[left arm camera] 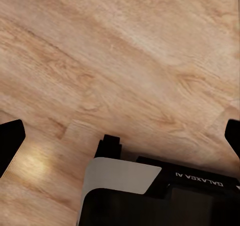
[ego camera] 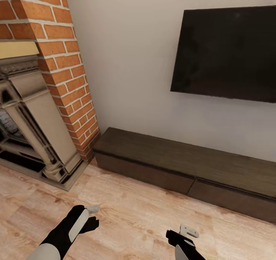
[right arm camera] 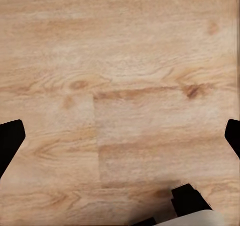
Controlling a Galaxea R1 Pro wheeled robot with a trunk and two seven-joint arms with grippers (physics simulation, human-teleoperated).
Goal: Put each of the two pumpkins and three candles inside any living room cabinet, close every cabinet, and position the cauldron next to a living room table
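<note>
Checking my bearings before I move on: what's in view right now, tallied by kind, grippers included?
Cabinet, drawer fronts closed: 1
TV on the wall: 1
Brick chimney: 1
Beige fireplace surround: 1
Grippers, left gripper and right gripper, both open and empty over the wood floor: 2
Pumpkins: 0
Candles: 0
Total: 6

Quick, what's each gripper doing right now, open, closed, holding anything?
Left gripper: open, holding nothing, over the floor.
Right gripper: open, holding nothing, over the floor.
</note>
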